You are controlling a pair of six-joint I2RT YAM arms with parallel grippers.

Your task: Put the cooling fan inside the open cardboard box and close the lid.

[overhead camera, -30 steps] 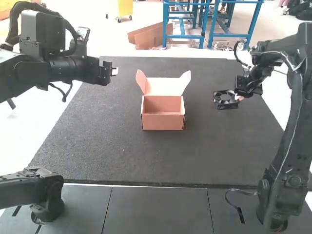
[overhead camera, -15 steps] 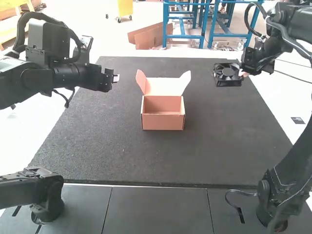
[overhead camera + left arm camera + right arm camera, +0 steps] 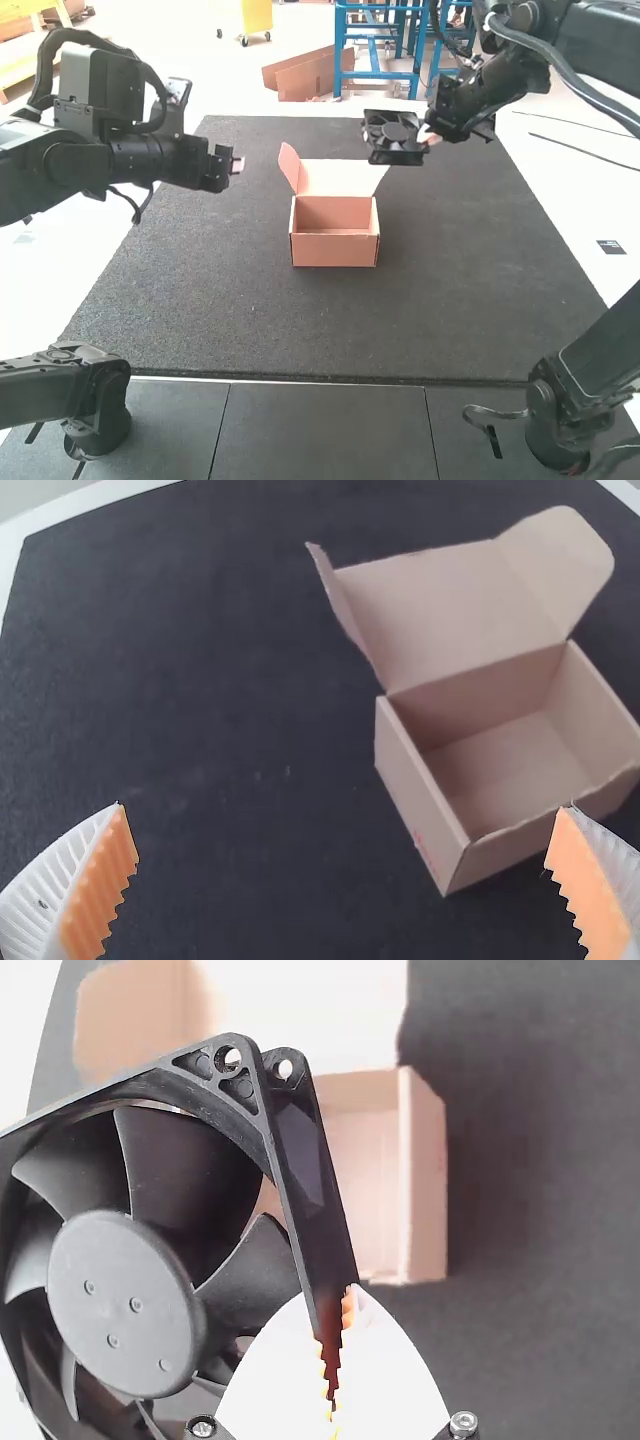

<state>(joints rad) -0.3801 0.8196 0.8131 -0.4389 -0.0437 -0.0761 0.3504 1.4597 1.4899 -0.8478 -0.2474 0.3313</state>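
A black square cooling fan (image 3: 393,137) hangs in the air above and behind the box's right rear corner, pinched at its edge by my right gripper (image 3: 429,141); up close the fan (image 3: 150,1280) has its frame between the ribbed fingers. The brown cardboard box (image 3: 334,228) stands open at mid-table, its lid flap upright at the back. From the left wrist the box (image 3: 490,750) is empty inside. My left gripper (image 3: 232,160) hovers left of the box, open, its orange-padded fingers (image 3: 95,880) wide apart with nothing between them.
The black mat (image 3: 200,290) covers the table around the box. Arm bases stand at the front corners, off the mat.
My right arm carried the fan, already in its grip, from the right up and leftward to above the box's back right. The left gripper barely shifted.
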